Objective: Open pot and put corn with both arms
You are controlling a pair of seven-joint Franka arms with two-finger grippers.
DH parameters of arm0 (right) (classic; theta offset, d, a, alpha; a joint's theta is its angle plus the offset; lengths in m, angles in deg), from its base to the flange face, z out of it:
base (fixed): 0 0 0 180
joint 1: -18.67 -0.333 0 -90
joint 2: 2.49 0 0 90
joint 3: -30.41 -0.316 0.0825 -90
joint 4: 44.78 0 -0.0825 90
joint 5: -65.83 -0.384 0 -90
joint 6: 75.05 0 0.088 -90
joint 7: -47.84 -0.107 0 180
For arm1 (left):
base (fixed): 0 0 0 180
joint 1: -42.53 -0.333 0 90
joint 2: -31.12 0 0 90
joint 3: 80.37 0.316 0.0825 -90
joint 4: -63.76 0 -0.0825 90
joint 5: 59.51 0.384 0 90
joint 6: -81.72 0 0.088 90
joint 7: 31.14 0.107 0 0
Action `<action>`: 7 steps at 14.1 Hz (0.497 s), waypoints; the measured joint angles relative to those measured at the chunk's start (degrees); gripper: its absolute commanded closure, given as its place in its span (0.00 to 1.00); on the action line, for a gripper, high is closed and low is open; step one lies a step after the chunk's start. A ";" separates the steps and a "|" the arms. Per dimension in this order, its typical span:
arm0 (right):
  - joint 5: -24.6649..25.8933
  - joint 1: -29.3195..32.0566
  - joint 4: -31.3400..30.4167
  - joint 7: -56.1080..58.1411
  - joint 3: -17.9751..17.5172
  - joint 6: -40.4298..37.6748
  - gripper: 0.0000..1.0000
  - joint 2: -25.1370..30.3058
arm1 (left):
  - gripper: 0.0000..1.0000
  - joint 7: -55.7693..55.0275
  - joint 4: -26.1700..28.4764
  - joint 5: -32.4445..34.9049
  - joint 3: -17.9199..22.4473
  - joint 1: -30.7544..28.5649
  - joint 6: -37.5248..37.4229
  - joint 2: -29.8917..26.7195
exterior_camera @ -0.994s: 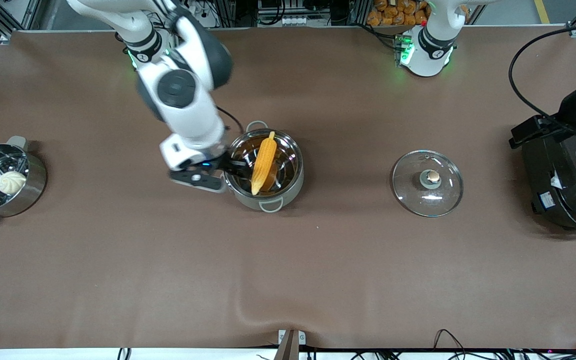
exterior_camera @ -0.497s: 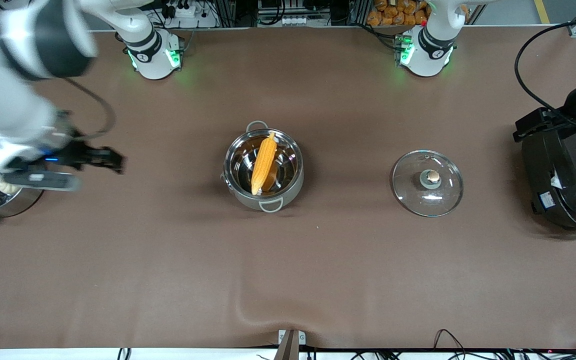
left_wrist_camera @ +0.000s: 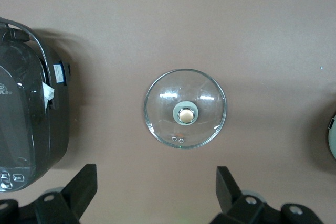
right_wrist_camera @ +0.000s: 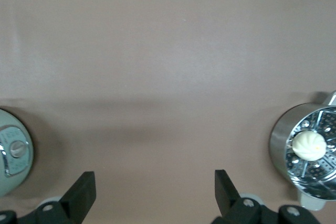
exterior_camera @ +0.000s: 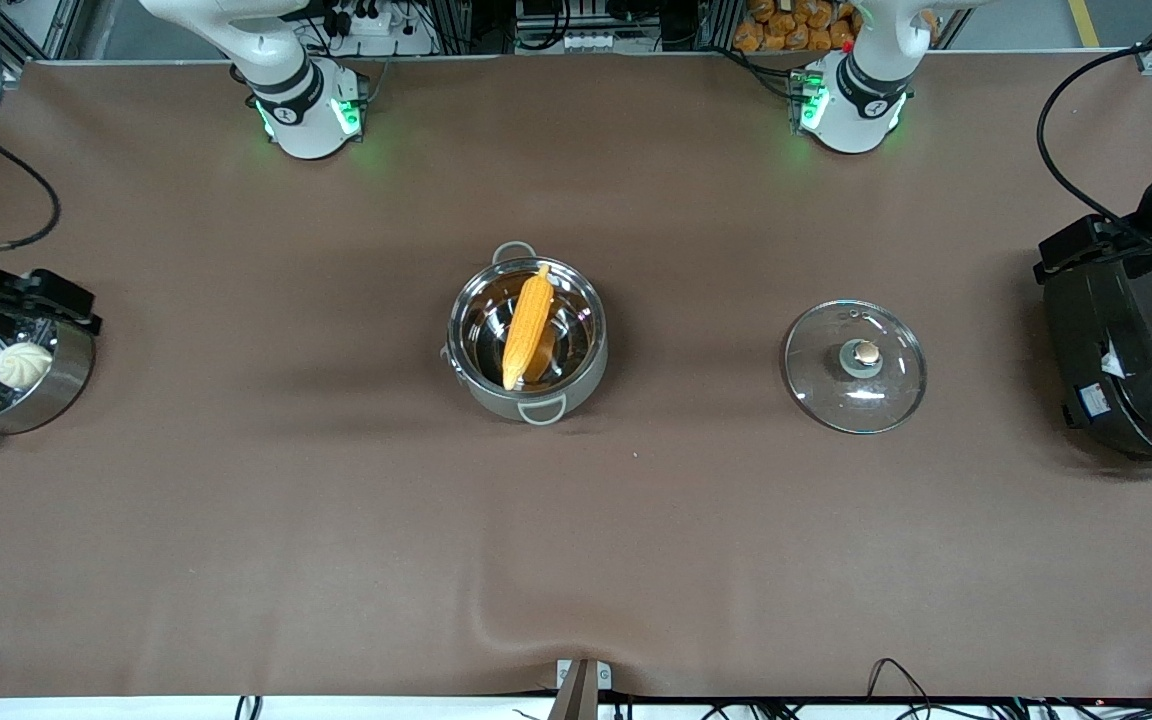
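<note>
Corn (exterior_camera: pixel 526 326), ribbed and tapered, lies in the shiny round steel pot (exterior_camera: pixel 586 372) at frame centre; domed glass lid (exterior_camera: pixel 854 366) sits centre-right. Left gripper (left_wrist_camera: pixel 156 192) and right gripper (right_wrist_camera: pixel 155 192) gape wide, holding nothing.

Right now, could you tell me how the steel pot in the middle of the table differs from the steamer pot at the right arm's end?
The pot has a smooth mirror-like inside; the steamer pot holds a perforated insert. The pot contains the corn, lying tilted against its wall; the steamer pot contains a white bun. The pot looks somewhat wider than the steamer pot. Both are round, shiny steel, uncovered and upright; the glass lid lies on the table toward the left arm's end.
</note>
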 measured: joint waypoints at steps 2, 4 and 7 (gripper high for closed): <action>0.00 1.17 -0.15 1.78 0.02 0.00 0.00 0.41 | 0.00 0.28 0.03 0.00 -0.04 0.00 -1.03 0.00; 0.00 1.32 -0.48 2.05 -0.02 0.00 0.00 0.85 | 0.00 0.41 0.07 0.00 -0.21 0.02 -1.47 0.00; 0.00 1.32 -0.95 2.05 -0.10 -0.47 0.00 1.44 | 0.00 0.41 0.66 1.33 -1.44 0.08 -1.55 -0.03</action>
